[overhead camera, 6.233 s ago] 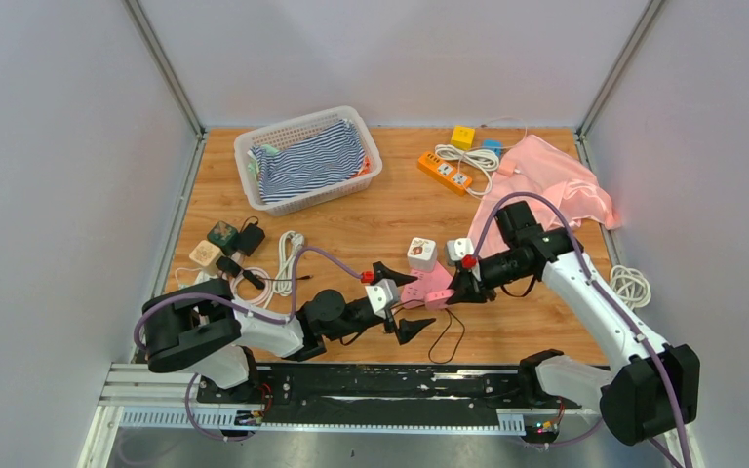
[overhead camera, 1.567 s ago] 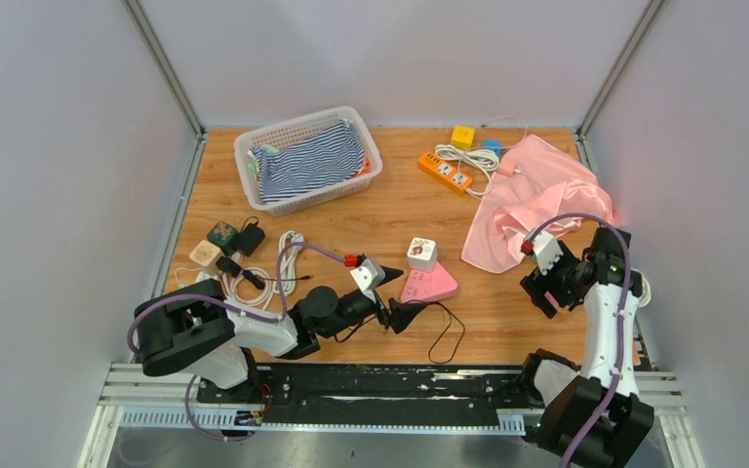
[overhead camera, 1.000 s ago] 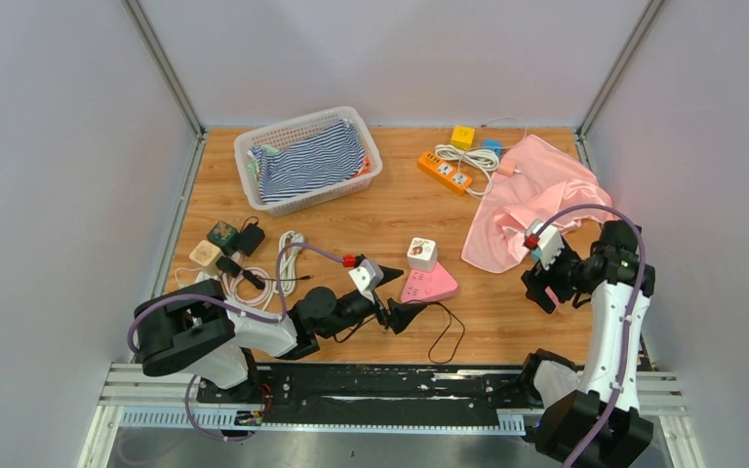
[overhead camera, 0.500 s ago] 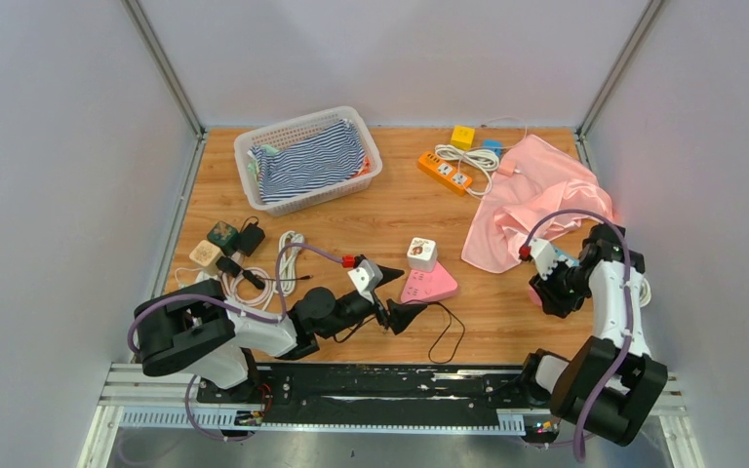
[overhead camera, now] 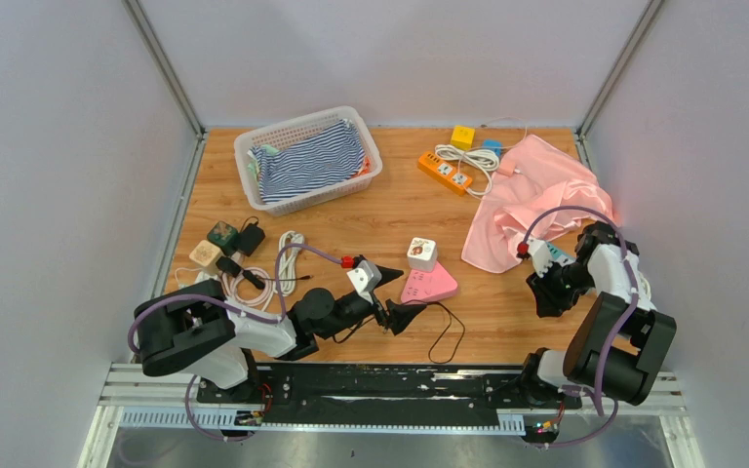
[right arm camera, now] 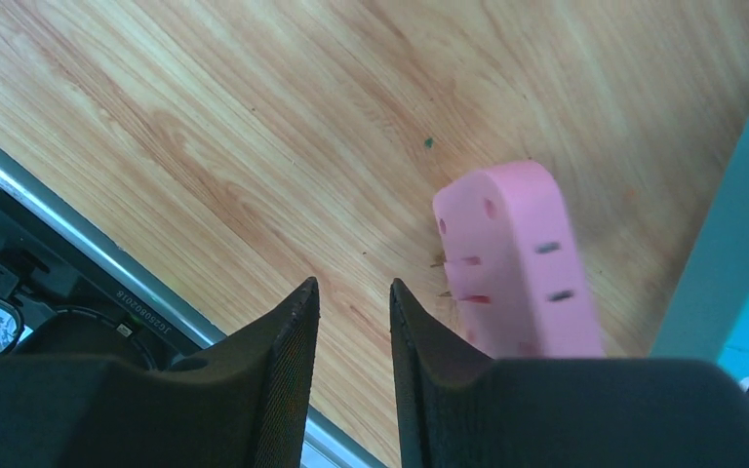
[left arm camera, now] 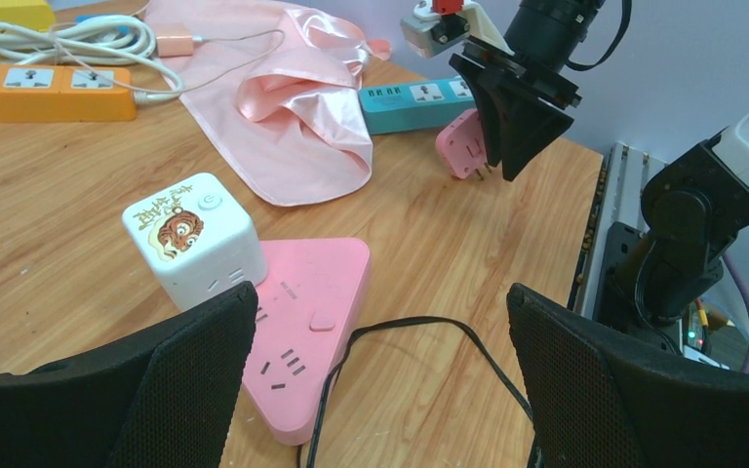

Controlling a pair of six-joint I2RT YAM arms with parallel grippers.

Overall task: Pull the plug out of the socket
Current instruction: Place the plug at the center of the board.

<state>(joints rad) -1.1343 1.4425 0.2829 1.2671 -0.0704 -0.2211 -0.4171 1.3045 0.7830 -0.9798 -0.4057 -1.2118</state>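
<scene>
Plug (left arm camera: 461, 144): pink, prongs bare, out of the socket. It sits on the desk (overhead camera: 390, 210) near the right edge, just beside the teal power strip (left arm camera: 414, 97). It is well apart from the pink triangular socket (left arm camera: 307, 322), which lies toward the middle of the near edge. Separation looks done; I judge only tidying away is left.

My right gripper (right arm camera: 353, 285): fingers narrow, only bare wood in the slit between them. The plug is outside the jaws, just beside one finger, prongs toward it; whether it touches, I cannot tell. The spot reads as chosen to keep plug and socket apart.

My left gripper (left arm camera: 380, 291): spread wide, well above the desk, with the socket just ahead between the fingers and nothing clamped. I take this as a waiting stance, clear of the socket.

Also noted: a white cube adapter (left arm camera: 190, 239) touches the socket's far side. A black cable (left arm camera: 419, 327) loops off its near corner toward one of my left fingers. That is a snag risk if I pull back carelessly.
</scene>
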